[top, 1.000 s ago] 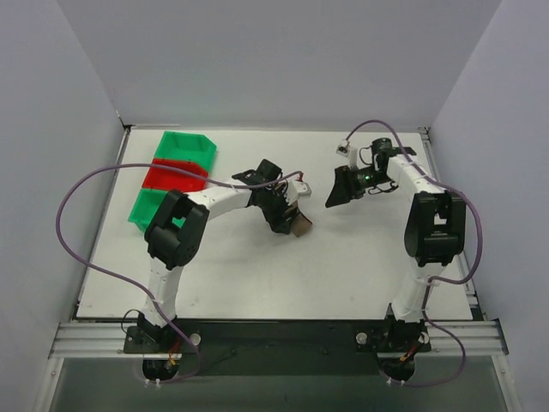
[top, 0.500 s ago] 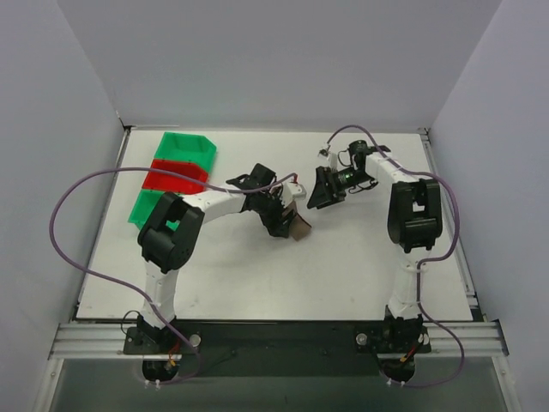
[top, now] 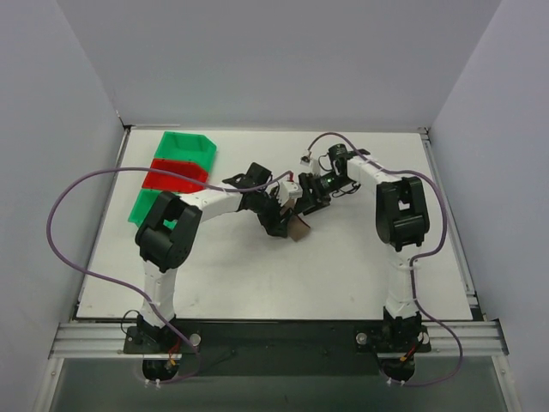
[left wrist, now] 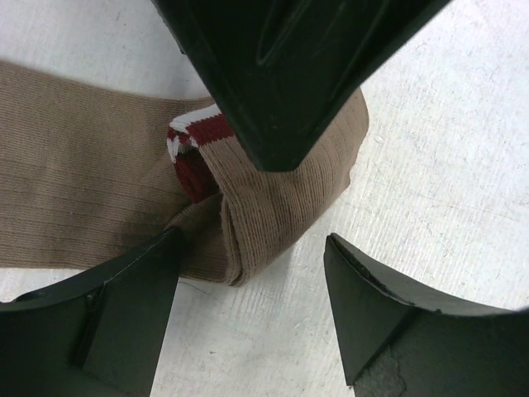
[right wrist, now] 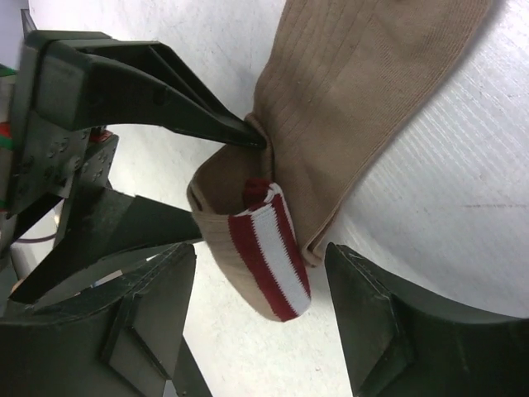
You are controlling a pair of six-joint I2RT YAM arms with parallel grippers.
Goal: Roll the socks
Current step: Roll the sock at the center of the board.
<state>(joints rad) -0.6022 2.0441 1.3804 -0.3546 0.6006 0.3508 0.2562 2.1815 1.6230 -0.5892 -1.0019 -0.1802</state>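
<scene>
The right end effector point(right wrist: 258, 252) has moved in a short way from just right of the middle of the white bench point(top: 369, 257) and now meets the left end effector point(left wrist: 254, 241) at the tan-brown ribbed knit sock point(left wrist: 83, 190). The sock lies mid-bench, its maroon, white-striped cuff point(left wrist: 186, 157) folded over into a first loose turn. The left has barely shifted: its jaws stand open astride that fold, one finger against the knit, the other clear of it over bare bench. The right's jaws are open too, with the striped end between them and nothing clamped. With both arms at the fold, the rolling looks only just begun, and most of the sock lies flat.
</scene>
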